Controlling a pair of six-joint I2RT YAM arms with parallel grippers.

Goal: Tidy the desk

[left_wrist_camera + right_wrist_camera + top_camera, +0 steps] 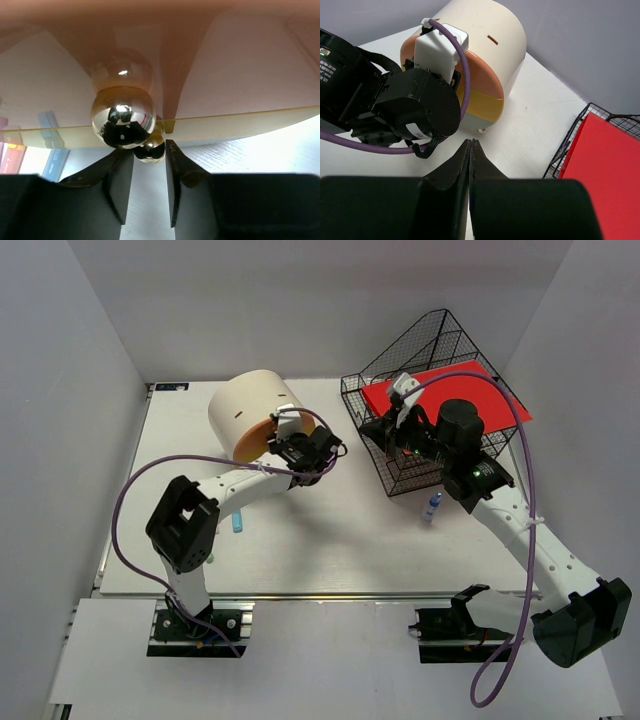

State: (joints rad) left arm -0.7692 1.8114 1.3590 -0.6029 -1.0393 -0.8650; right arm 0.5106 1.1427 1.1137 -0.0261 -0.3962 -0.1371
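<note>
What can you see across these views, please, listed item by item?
white flat desk: one, white, under everything
cream cylindrical drawer box: one, orange front, desk's far left
shiny metal ball knobs: two, silver, on the box front
black wire-mesh tray rack: one, far right
red flat sheet: one, in the rack
small light-blue item: one, beside left arm
small blue-and-white tube: one, before the rack
left gripper: black, at the knobs
right gripper: black, shut, empty

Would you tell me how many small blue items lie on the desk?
2: a pale blue piece beside the left arm, a blue tube near the wire rack. Others may be hidden.
</note>
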